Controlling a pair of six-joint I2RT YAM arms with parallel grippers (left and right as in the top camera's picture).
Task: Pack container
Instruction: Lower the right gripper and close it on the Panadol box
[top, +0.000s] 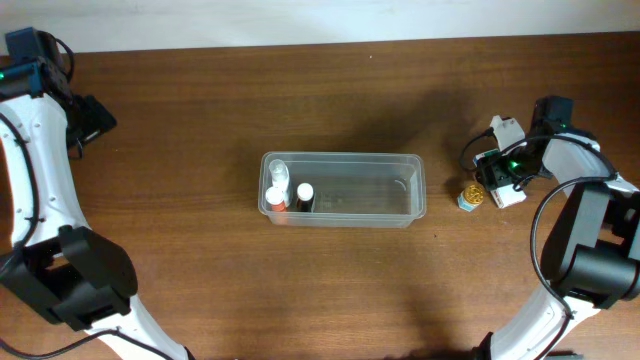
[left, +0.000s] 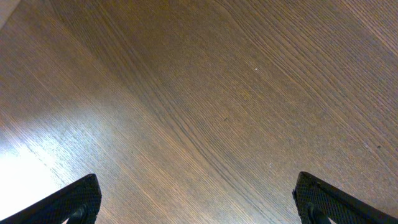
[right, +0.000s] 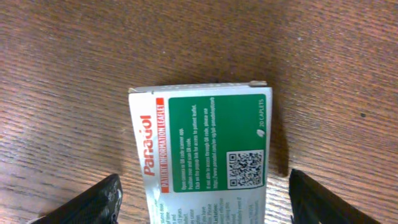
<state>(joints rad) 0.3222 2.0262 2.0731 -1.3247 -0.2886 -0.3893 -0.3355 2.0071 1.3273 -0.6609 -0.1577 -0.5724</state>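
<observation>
Toward the right of the table (top: 200, 100), the right gripper (right: 208, 202) is straddling the green-and-white carton (right: 205, 137), jaws standing apart, neither touching it. Centre the carton and square the jaws to its long sides before clamping. The container (top: 340, 156) is sitting mid-table, well apart. The left gripper (left: 196, 205) is hanging spread wide over bare wood grain.
</observation>
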